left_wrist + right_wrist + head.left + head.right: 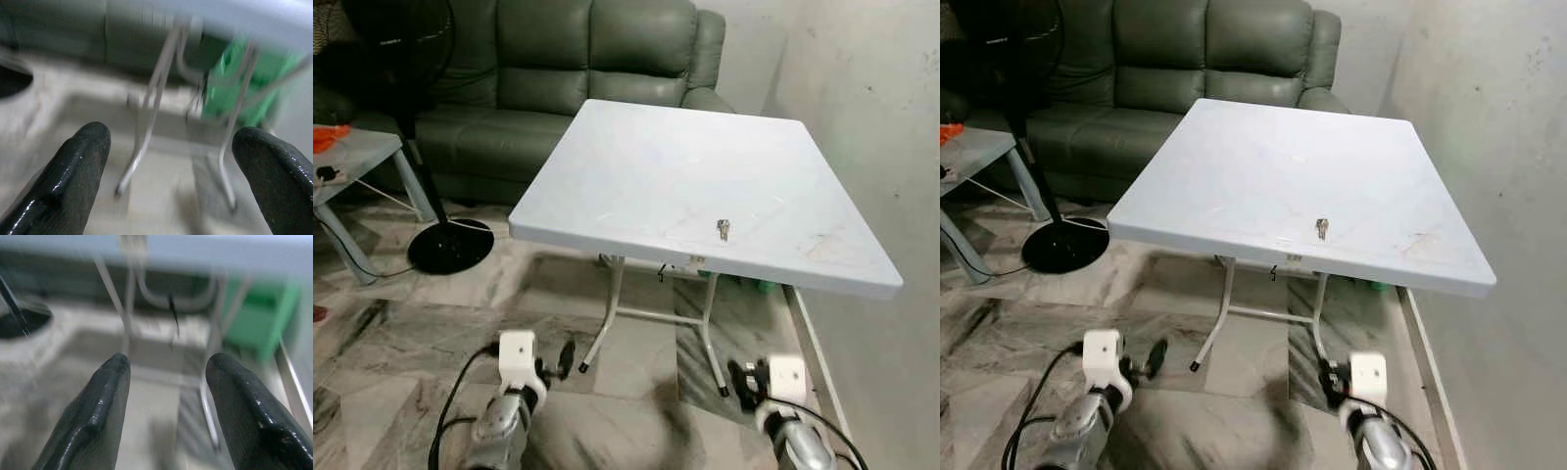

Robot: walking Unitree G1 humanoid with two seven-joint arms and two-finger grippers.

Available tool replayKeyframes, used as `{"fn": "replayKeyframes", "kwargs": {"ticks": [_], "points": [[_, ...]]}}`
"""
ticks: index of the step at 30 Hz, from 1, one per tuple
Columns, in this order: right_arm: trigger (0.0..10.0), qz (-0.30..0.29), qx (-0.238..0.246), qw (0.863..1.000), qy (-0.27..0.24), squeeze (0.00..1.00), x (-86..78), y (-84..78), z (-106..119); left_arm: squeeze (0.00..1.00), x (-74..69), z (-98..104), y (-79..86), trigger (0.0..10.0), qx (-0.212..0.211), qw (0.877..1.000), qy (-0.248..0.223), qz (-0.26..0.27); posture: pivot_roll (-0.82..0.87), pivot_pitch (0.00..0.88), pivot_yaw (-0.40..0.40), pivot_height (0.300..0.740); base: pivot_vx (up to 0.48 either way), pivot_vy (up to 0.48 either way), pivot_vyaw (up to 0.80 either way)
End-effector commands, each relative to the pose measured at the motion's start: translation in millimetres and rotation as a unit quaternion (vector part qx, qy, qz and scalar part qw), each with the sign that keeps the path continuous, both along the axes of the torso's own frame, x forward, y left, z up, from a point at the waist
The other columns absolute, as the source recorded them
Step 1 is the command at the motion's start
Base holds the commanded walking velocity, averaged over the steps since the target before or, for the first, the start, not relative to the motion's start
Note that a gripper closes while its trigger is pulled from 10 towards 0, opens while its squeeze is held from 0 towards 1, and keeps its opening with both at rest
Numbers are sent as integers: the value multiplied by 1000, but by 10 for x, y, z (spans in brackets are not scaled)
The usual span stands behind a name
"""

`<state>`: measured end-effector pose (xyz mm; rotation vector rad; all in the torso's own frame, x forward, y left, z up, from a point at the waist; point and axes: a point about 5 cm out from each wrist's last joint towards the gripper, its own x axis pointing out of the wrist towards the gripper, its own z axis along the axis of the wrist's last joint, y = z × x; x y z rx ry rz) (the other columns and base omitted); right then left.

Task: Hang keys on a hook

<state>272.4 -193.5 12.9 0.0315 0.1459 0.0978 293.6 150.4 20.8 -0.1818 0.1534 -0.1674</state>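
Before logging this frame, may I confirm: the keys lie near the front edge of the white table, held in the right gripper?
Not quite. The keys lie near the front edge of the white table, but unheld; the left eye view shows the right gripper below the tabletop, open.

table (636,176): matt white plastic (scuffed) | keys (722,229): shiny metal | sofa (568,59): smooth green leather | floor (411,304): glossy marble

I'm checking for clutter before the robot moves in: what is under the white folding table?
Under the white folding table stand its white metal legs, and a green object sits by the wall; the tabletop hides the rest of it. Both grippers, left and right, hang low, open.
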Motion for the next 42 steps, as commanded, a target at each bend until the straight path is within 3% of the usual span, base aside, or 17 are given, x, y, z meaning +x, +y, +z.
{"fn": "replayKeyframes", "kwargs": {"ticks": [1, 7, 16, 24, 42], "points": [[10000, 13, 5, 999, -39, 0, 70, 39, 131, 0, 63, 117, -22, 10000, -9, 999, -33, -4, 11, 0, -67, 740, 0, 0, 0], [10000, 43, 10, 988, -148, 0, 138, 149, 546, 0, 84, 482, -178, 10000, -35, 990, -135, -31, 6, 0, -65, 740, 0, 0, 0], [10000, 45, 46, 975, -211, 0, 6, 263, 932, 0, 2, 801, -248, 10000, -62, 981, -173, -55, -5, 3, -54, 740, 0, 0, 0], [10000, 46, 53, 975, -211, 0, -82, 300, 1054, 0, -49, 876, -216, 10000, -69, 984, -160, -41, -12, 19, -49, 740, 117, 0, 0], [10000, 48, 54, 979, -192, 0, -126, 307, 1104, 0, -106, 918, -160, 10000, -68, 988, -137, -30, -5, 29, -53, 740, 400, 0, 0]]}}
